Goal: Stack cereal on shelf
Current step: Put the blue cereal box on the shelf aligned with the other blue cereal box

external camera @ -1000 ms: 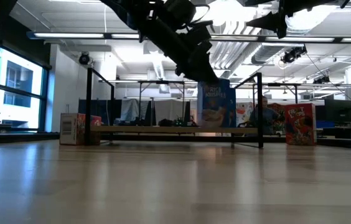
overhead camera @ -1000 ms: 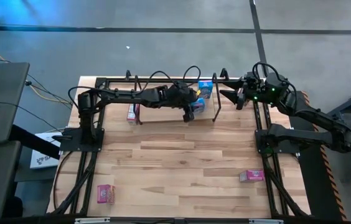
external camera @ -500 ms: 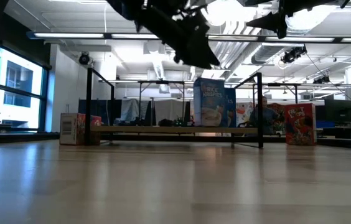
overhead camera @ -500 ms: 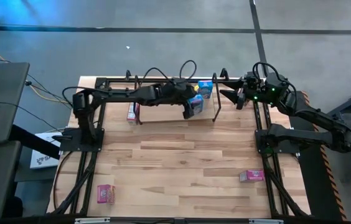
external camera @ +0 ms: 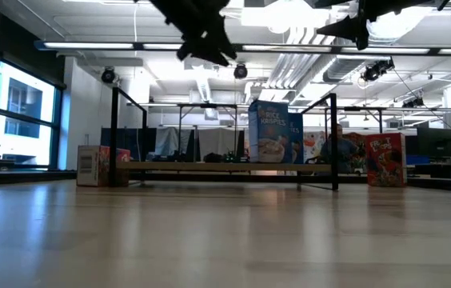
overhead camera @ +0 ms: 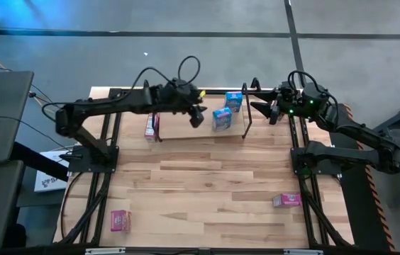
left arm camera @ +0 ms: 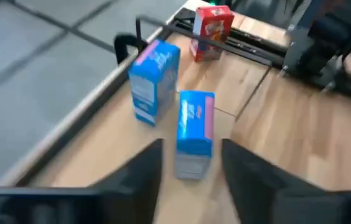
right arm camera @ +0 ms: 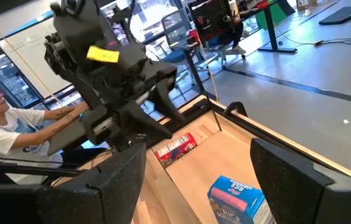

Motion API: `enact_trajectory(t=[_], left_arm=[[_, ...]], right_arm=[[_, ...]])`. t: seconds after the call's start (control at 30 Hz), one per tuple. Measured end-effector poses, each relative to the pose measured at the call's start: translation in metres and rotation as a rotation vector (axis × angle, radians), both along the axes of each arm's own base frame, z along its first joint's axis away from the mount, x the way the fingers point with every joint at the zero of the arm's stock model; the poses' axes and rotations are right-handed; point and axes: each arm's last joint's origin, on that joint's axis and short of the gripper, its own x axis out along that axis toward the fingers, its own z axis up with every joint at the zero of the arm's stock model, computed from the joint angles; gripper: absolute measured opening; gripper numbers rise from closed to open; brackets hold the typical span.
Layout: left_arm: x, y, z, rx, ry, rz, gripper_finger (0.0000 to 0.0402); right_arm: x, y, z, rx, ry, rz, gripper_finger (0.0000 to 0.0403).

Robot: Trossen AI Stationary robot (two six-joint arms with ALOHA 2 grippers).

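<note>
Where the blue boxes stand: we see two blue cereal boxes upright on the shelf (overhead camera: 179, 127), toward its right end. One blue box (overhead camera: 222, 118) sits near the front edge of the board; the other blue box (overhead camera: 234, 101) is just behind it and a little to the right, close to it but apart.
Box at the left end: we find a pink box (overhead camera: 151, 126) at the shelf's left end, by the wire frame; we cannot tell whether it rests on the board or on the table beside it.
Loose boxes: a second pink box (overhead camera: 120, 221) lies near the table's front left corner, and a third pink box (overhead camera: 287, 200) lies toward the front right, both well apart from the shelf.
Red box: in the low view a red box (external camera: 385, 158) shows to the right of the shelf's frame; we cannot tell what it stands on.
Left gripper (overhead camera: 196, 117): it hangs above the shelf, left of the front blue box and well clear of it. Its fingers (left arm camera: 141, 180) are spread and pinch nothing.
Right gripper (overhead camera: 260, 110): it waits by the shelf's right end, raised, fingers (right arm camera: 116, 180) spread wide and empty.
Table (overhead camera: 207, 184): light wooden boards with black rails along both sides.
Room: a person (right arm camera: 14, 134) in a white shirt sits beyond the table.
</note>
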Motion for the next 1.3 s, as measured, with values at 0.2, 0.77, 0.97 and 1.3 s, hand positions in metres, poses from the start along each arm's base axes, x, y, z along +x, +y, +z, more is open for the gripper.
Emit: enact_trajectory(t=[0.2,0.77,0.97,1.3], left_arm=[[-0.003,-0.017,-0.043,-0.297,-0.121,0.100,0.0015],[0.046,-0.026,-0.127,-0.540,-0.205,0.486,0.0000],[0.045,-0.022,-0.127,-0.541,-0.272,0.599,0.0000],[0.059,-0.015,-0.147,-0.639,-0.307,0.554,0.0000]], right_arm=[[0.000,-0.001,0.000,-0.004,0.003,-0.044,0.0279],[-0.001,-0.001,-0.001,0.001,0.010,-0.045,0.0279],[0.000,-0.001,-0.001,0.000,0.010,-0.045,0.0279],[0.000,-0.001,-0.001,-0.007,0.012,-0.042,0.0279]])
